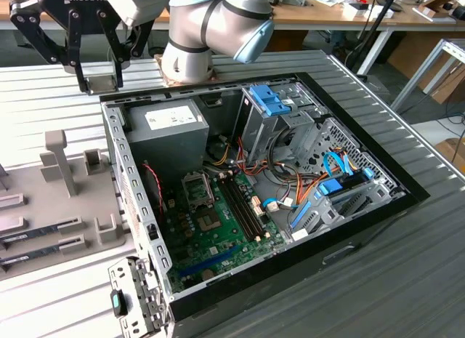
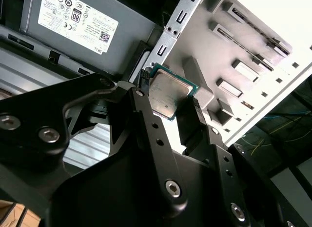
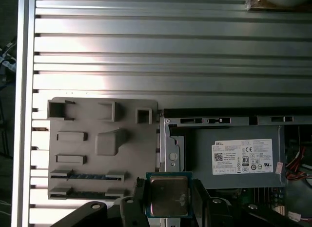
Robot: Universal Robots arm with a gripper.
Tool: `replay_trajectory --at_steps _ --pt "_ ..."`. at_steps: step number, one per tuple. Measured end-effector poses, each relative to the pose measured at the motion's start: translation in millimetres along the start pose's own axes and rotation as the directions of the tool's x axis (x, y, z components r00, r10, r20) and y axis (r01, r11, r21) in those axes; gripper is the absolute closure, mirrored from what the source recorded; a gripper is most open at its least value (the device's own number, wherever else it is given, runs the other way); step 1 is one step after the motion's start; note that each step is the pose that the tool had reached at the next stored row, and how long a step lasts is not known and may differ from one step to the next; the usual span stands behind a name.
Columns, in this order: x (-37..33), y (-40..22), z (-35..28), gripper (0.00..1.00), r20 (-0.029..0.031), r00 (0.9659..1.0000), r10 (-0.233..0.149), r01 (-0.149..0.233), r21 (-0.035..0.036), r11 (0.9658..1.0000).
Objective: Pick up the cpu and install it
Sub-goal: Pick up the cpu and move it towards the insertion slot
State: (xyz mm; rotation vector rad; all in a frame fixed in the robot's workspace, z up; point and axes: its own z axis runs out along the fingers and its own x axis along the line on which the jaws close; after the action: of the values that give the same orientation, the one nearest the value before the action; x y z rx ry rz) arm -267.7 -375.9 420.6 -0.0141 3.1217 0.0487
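The cpu (image 3: 168, 195) is a small square chip with a silvery metal top and a green rim. It is pinched flat between my gripper's (image 3: 168, 189) two black fingers (image 3: 138, 190). The second wrist view has the cpu (image 2: 168, 92) in the same grip of my gripper (image 2: 168, 109), held above the edge between the case and the grey tray. In the exterior view my gripper (image 1: 99, 75) hangs above the open case's back corner on that view's left, with the cpu (image 1: 101, 84) at its tips. The green circuit board (image 1: 218, 232) lies on the case floor with a square socket (image 1: 197, 190).
The open computer case (image 1: 378, 174) holds a grey power-supply box (image 1: 171, 131), drive cages and cables. A grey parts tray (image 1: 69, 207) lies beside the case at the exterior view's left, with memory sticks (image 1: 33, 236) in it. The arm's base (image 1: 190, 58) stands behind the case.
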Motion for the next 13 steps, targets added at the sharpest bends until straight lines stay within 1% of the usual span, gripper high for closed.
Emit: replay_trajectory --at_steps 13 --pt "-9.0 -0.2 2.6 0.53 0.0 1.0 0.0 0.0 0.0 1.0"
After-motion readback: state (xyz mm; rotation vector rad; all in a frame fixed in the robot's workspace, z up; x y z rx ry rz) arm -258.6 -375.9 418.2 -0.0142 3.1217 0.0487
